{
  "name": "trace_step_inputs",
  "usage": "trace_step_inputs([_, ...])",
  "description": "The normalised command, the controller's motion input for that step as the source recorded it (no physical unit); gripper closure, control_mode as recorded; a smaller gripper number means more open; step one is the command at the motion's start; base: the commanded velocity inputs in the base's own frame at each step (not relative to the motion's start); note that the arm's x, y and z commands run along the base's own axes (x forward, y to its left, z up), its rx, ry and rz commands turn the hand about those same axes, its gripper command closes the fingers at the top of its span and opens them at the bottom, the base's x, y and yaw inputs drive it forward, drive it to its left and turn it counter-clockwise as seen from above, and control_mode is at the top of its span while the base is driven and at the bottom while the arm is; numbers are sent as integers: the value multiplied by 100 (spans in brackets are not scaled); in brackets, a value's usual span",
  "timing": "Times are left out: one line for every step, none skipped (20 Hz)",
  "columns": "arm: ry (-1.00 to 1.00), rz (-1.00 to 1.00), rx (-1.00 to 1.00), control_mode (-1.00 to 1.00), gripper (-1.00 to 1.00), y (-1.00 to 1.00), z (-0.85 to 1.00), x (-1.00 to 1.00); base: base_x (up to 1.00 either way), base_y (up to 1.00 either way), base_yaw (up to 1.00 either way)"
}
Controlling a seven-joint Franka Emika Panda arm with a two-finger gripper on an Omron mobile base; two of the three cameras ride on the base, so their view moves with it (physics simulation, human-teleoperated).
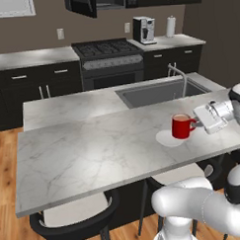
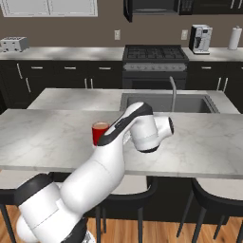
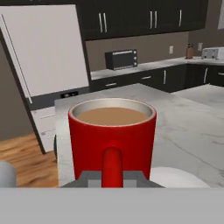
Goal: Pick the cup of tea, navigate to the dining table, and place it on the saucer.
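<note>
The cup of tea (image 1: 181,126) is a glossy red mug with tan liquid, upright over the right part of the white saucer (image 1: 166,138) on the marble dining table (image 1: 93,148). I cannot tell whether it rests on the saucer or hangs just above it. My gripper (image 1: 195,122) reaches in from the right and is shut on the mug's loop handle. In the hand view the cup of tea (image 3: 112,131) is close ahead, its handle between the fingers of the gripper (image 3: 112,177), with the saucer (image 3: 177,177) showing low on the right. In the right base view my arm half hides the cup of tea (image 2: 99,131).
A sink (image 1: 158,93) with a tall faucet (image 1: 181,78) lies just behind the cup. Black round stools (image 1: 72,218) stand under the table's near edge. A stove (image 1: 108,49) and coffee machine (image 1: 144,30) are at the back wall. A fridge (image 3: 43,57) is beyond the table's end.
</note>
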Motion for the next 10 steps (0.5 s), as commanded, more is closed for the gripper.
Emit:
trace_step_inputs([-2,0,0,-100,100,0,-6,16,0,0,0])
trace_step_inputs([-2,0,0,-100,100,0,-4,16,0,0,0])
trace_step_inputs([-3,0,0,-100,100,0,-1,8,0,0,0])
trace_step_inputs([-4,0,0,-100,100,0,0,0,0,0,0])
trace_step_inputs([-4,0,0,-100,100,0,0,1,0,0,0])
trace_step_inputs([-5,0,0,-100,100,0,-4,5,0,0,0])
trace_step_inputs([-4,0,0,-100,100,0,-9,12,0,0,0])
trace_step_inputs([-2,0,0,-100,100,0,-14,28,0,0,0])
trace_step_inputs([-3,0,0,-100,100,0,-20,26,0,0,0])
trace_step_inputs([-2,0,0,-100,100,0,-20,25,0,0,0])
